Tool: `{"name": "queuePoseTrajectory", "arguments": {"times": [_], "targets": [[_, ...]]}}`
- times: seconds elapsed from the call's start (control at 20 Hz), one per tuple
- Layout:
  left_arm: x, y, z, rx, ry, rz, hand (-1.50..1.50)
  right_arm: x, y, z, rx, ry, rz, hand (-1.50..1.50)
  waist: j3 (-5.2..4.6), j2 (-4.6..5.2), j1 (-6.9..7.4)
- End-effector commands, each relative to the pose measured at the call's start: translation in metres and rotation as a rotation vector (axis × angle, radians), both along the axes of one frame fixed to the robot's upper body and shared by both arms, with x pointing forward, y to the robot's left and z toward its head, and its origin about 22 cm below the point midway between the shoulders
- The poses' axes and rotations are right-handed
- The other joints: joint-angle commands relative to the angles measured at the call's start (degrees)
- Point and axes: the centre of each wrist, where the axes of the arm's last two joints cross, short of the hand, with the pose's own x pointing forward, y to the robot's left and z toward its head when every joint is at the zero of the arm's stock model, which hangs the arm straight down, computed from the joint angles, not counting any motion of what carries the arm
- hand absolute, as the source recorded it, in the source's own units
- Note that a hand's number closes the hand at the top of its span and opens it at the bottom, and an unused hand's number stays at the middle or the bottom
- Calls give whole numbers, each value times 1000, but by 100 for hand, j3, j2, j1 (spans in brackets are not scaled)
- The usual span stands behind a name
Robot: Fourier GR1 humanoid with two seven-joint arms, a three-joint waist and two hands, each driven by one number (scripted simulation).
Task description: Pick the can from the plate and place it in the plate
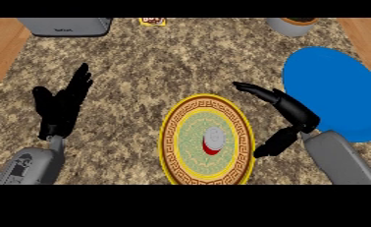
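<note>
Can [214, 140] stands upright at the centre of the patterned plate [174, 137], untouched. Right robot hand [290, 110] sits just right of that plate, fingers spread and thumb down, opening facing the can: looks like a side-on approach to wrap it, nothing held yet. Blue plate [326, 88] lies close behind that hand on the bench [145, 59], so it's the likely drop spot, short carry. Left robot hand [62, 105] rests open at the left, fingers up, out of the way.

A can [214, 140] stands on the patterned plate [176, 123]; the right hand [290, 110] hovers open just beside it, near a blue plate [330, 88]. The left hand [62, 105] rests open.
</note>
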Motion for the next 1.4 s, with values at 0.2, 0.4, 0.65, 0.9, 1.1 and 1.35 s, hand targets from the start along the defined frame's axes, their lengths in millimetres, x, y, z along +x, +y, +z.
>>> {"name": "queuePoseTrajectory", "arguments": {"times": [0.2, 0.4, 0.65, 0.9, 1.1, 1.35], "targets": [[1, 11, 21, -11, 4, 4, 0, -13, 23, 14, -208, 19, 62, -150, 0, -8, 10], [-12, -8, 3, 4, -14, 11, 0, -16, 33, 42, -329, 35, 87, -150, -2, -14, -2], [-2, 1, 6, -6, -1, -14, 0, -9, 47, 34, -483, -34, 64, -150, 1, 1, 21], [-25, 4, -10, -2, 4, -3, 0, -5, 58, 40, -578, -4, 68, -150, 0, -2, 49], [5, 2, 0, -8, -16, -11, 0, -6, 100, 51, -654, -35, 128, -150, -2, 7, 12], [-4, -9, 6, -4, -1, -10, 0, -13, 90, 30, -656, 10, 124, -150, 1, 2, 11]]}}
